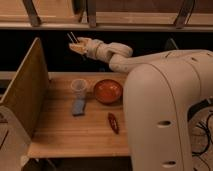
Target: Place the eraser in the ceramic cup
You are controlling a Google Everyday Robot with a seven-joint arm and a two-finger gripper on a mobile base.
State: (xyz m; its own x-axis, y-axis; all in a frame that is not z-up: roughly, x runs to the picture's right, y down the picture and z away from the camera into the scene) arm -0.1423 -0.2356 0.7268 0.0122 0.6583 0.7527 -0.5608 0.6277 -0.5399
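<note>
My gripper [74, 44] hangs high above the back left of the wooden table [65, 132], well above the ceramic cup. It is shut on a small tan-yellow block, the eraser [77, 48], which shows between the fingers. The ceramic cup [78, 86], small, pale and round, stands upright on the table below and slightly right of the gripper. The arm reaches in from the right, over the orange bowl.
An orange bowl [108, 91] sits just right of the cup. A flat blue slab [79, 107] lies in front of the cup. A dark red oblong thing [114, 123] lies nearer the front. A wooden side panel [27, 90] walls the table's left; my white body [165, 115] fills the right.
</note>
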